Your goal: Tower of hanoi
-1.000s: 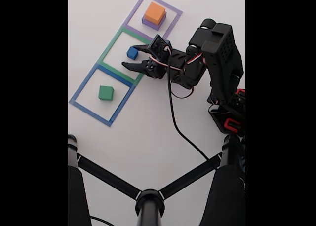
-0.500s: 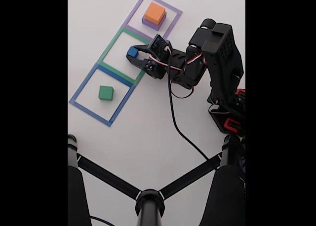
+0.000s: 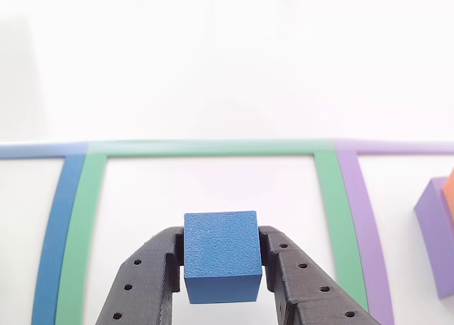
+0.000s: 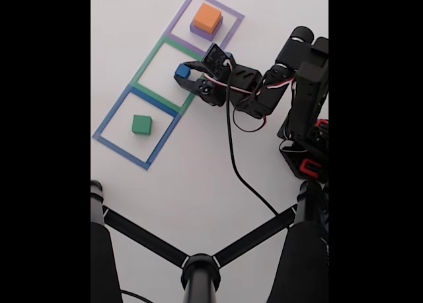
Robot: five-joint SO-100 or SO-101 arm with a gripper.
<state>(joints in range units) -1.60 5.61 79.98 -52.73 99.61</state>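
While the green block is sitting alone inside the blue taped square at the left of the fixed view, the gripper is clamping the blue cube between its fingers over the green taped square. Further right, the orange block is resting atop the purple block.
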